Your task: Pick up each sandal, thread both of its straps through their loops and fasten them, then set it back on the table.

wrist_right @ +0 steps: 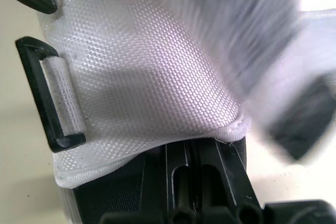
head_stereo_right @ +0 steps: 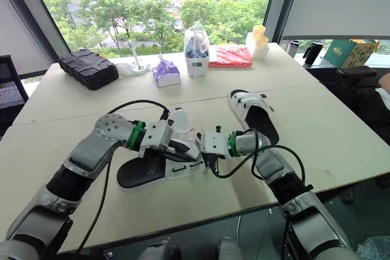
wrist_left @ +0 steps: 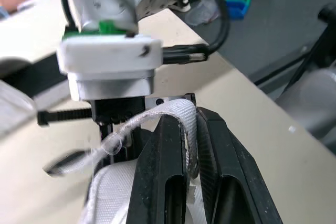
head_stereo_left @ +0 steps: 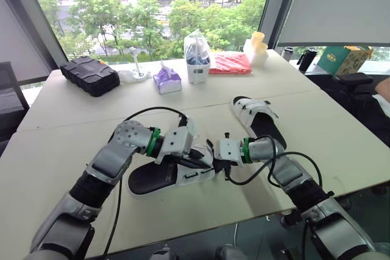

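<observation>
on the near part of the desk [head_stereo_left: 67, 129], the left tool [wrist_left: 191, 129] is pressed together on a thin white strap [wrist_left: 170, 118], pinching it just above the sandal [head_stereo_left: 159, 178]. that sandal lies flat on the desk, toe toward the left, with both tools meeting over its white upper. the right tool [head_stereo_left: 214, 154] is against the upper from the right; it is closed.

the likely trouble is the strap. it is limp and held only partway along, so a sideways tug could slide it out of the pinch, or it could fold over before it reaches a loop. the two tools are almost touching, so a small misjudged move could knock one into the other. the sandal may also skate across the smooth desk if it is pulled without being steadied.

the head views give the layout: the second sandal [head_stereo_left: 256, 117] lies farther off to the right, well apart. only the left wrist view makes the pinch on the strap plain. the right wrist view best shows the black loops [wrist_right: 50, 98] on the edge of the woven upper, one with a band through it, and no strap end in either.
</observation>
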You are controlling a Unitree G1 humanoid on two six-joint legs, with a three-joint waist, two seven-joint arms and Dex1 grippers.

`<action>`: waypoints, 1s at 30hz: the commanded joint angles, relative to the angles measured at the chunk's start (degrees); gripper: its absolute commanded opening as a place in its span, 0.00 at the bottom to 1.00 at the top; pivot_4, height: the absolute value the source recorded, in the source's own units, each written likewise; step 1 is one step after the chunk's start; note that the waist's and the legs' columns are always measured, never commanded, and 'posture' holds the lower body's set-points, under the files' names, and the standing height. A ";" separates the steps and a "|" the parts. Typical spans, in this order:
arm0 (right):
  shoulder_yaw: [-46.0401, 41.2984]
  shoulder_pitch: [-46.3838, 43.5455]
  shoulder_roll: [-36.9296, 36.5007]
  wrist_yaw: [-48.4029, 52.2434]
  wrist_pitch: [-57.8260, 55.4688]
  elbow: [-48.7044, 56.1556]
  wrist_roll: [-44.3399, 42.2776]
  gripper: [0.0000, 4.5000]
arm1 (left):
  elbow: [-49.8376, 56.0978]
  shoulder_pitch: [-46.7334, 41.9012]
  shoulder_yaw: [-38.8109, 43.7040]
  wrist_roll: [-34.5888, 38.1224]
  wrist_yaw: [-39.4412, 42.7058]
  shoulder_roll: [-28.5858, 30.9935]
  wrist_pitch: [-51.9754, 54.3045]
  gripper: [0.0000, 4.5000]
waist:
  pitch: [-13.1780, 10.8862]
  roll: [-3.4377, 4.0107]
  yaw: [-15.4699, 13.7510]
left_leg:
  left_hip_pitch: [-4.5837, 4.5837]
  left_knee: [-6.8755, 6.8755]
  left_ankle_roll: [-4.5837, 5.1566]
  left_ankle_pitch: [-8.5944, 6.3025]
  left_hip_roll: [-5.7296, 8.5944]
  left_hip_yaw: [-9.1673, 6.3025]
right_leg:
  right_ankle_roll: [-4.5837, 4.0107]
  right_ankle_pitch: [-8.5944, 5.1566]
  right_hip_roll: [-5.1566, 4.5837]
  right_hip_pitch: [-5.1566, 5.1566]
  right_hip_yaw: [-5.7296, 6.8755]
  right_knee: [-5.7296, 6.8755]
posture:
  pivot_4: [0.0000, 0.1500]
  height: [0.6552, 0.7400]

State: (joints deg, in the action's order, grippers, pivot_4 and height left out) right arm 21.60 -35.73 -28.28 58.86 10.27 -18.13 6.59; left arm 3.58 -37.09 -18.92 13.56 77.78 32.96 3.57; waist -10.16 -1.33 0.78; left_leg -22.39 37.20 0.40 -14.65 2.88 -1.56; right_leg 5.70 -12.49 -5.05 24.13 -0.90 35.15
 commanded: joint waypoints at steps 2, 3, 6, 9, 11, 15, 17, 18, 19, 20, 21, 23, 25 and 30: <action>0.33 0.46 -0.86 0.04 -0.58 -1.24 1.59 0.00 | 3.25 1.49 -0.04 -1.94 3.42 2.28 -11.89 0.09 | 0.00 0.00 0.00 | 0.00 0.00 0.00 0.00 0.00 0.00 | -0.01 0.00 0.00 0.00 0.00 -0.02 | 1.00 1.00; 0.40 0.43 -0.81 0.09 -0.53 -1.29 1.60 0.00 | 3.58 1.90 -0.40 -2.31 4.37 2.81 -14.64 0.09 | 0.00 0.00 0.01 | 0.00 0.00 0.00 0.00 0.00 0.00 | -0.02 -0.01 -0.01 0.00 0.00 -0.02 | 1.00 1.00; 0.51 0.41 -0.71 0.12 -0.41 -1.38 1.65 0.00 | 3.40 2.36 -0.84 -2.63 5.50 3.47 -18.73 0.09 | 0.00 0.00 0.00 | -0.01 -0.02 0.00 0.00 0.00 0.00 | -0.03 -0.01 -0.03 0.00 -0.01 -0.04 | 1.00 1.00; 0.61 0.38 -0.64 0.21 -0.27 -1.54 1.67 0.00 | 2.95 2.36 -1.01 -2.64 6.80 3.60 -23.78 0.09 | 0.00 0.00 0.00 | -0.01 -0.01 0.00 0.00 0.00 0.01 | -0.04 -0.01 -0.04 0.00 -0.01 -0.04 | 1.00 1.00; 0.63 0.35 -0.62 0.27 -0.22 -1.60 1.64 0.00 | 2.49 2.28 -1.39 -3.33 7.51 3.73 -27.67 0.09 | 0.00 0.00 0.00 | -0.01 -0.02 0.00 0.00 0.00 0.01 | -0.03 -0.01 -0.04 0.00 0.00 -0.04 | 1.00 1.00; 0.66 0.33 -0.60 0.41 -0.16 -1.64 1.59 0.00 | 2.50 2.91 -2.55 -3.79 8.81 4.46 -33.53 0.09 | 0.00 0.00 -0.01 | -0.01 -0.03 0.01 0.00 0.00 0.01 | -0.03 -0.01 -0.04 0.00 0.00 -0.04 | 1.00 1.00; 0.67 0.31 -0.60 0.50 -0.16 -1.64 1.56 0.00 | 2.64 3.27 -3.06 -3.80 9.03 5.03 -35.07 0.09 | 0.00 0.00 0.01 | -0.01 -0.03 0.01 0.00 0.00 0.01 | -0.03 -0.01 -0.04 0.00 0.00 -0.05 | 1.00 1.00; 0.67 0.27 -0.61 0.55 -0.16 -1.67 1.54 0.00 | 2.77 3.50 -3.27 -3.73 9.16 5.42 -35.51 0.09 | 0.00 0.00 0.00 | -0.01 -0.03 0.01 0.00 0.00 0.02 | -0.03 -0.01 -0.04 0.00 0.00 -0.04 | 1.00 1.00; 0.66 0.24 -0.63 0.64 -0.16 -1.69 1.51 0.00 | 3.09 3.87 -3.39 -3.61 9.09 5.76 -35.74 0.09 | 0.00 0.00 0.00 | -0.01 -0.03 0.01 0.00 0.00 0.02 | -0.03 -0.01 -0.04 0.00 0.00 -0.04 | 1.00 1.00; 0.66 0.20 -0.62 0.71 -0.18 -1.73 1.47 0.00 | 3.43 4.21 -3.46 -3.57 8.88 5.99 -35.88 0.09 | 0.00 0.01 0.00 | -0.01 -0.03 0.01 0.00 0.00 0.02 | -0.03 -0.01 -0.04 0.00 0.01 -0.04 | 1.00 1.00; 0.67 0.17 -0.60 0.77 -0.19 -1.75 1.46 0.00 | 3.84 4.58 -3.51 -3.51 8.63 6.18 -35.88 0.09 | 0.00 0.00 0.00 | -0.01 -0.03 0.01 0.00 0.00 0.02 | -0.03 -0.01 -0.04 0.00 0.01 -0.04 | 1.00 1.00; 0.70 0.17 -0.49 0.88 -0.26 -1.72 1.42 0.00 | 4.76 5.48 -3.23 -3.26 7.46 6.18 -34.90 0.09 | 0.00 0.00 0.01 | -0.01 -0.02 0.01 0.00 0.00 0.02 | -0.03 -0.01 -0.03 0.00 0.00 -0.04 | 1.00 1.00; 0.75 0.21 -0.37 0.95 -0.27 -1.70 1.42 0.00 | 5.69 6.04 -2.37 -2.55 5.40 5.68 -32.06 0.09 | 0.01 0.00 0.01 | -0.01 -0.01 0.02 0.00 0.00 0.02 | -0.03 -0.01 -0.02 -0.01 0.01 -0.04 | 1.00 1.00; 0.78 0.14 -0.20 1.01 -0.23 -1.85 1.40 0.00 | 8.97 5.00 0.52 2.62 -1.13 3.59 -17.81 0.09 | 0.01 0.00 0.02 | -0.01 0.02 0.02 0.00 0.00 0.01 | -0.01 0.00 0.04 -0.03 0.06 -0.02 | 1.00 1.00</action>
State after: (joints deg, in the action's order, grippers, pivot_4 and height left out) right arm 21.56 -35.90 -28.19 59.47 10.77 -18.74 6.58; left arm 9.93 -30.98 -20.73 13.26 78.99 36.84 -18.60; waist -10.15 -1.33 0.80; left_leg -22.40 37.22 0.42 -14.65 2.88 -1.54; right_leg 5.70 -12.49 -4.98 24.09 -0.83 35.14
